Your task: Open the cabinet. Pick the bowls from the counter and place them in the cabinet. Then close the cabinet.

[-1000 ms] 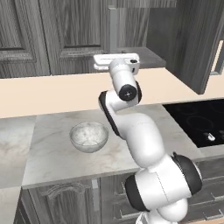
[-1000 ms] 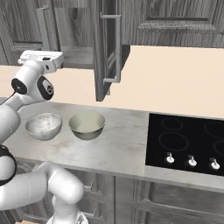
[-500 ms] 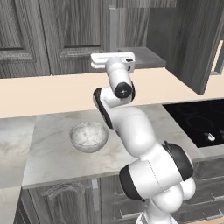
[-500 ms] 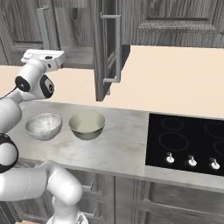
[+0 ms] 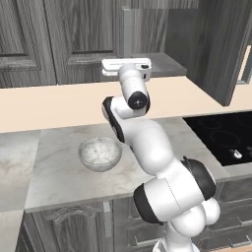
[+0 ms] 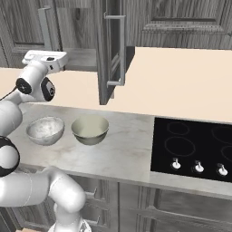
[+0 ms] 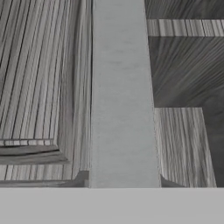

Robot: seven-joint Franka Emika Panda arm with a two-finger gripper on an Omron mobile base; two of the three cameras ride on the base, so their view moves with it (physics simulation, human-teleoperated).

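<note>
Counter (image 6: 122, 149) holds two bowls (image 6: 89, 129) — black cooktop (image 6: 195, 145) beside.

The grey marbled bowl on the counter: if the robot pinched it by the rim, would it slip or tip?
The grey marbled bowl looks stiff and glossy, so probably slippery and breakable. Its rounded sides and narrow base suggest a rim pinch could tilt it. It sits apart from the cream bowl.

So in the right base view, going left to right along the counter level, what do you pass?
marble-look bowl → cream bowl → bare counter → black cooktop
</note>
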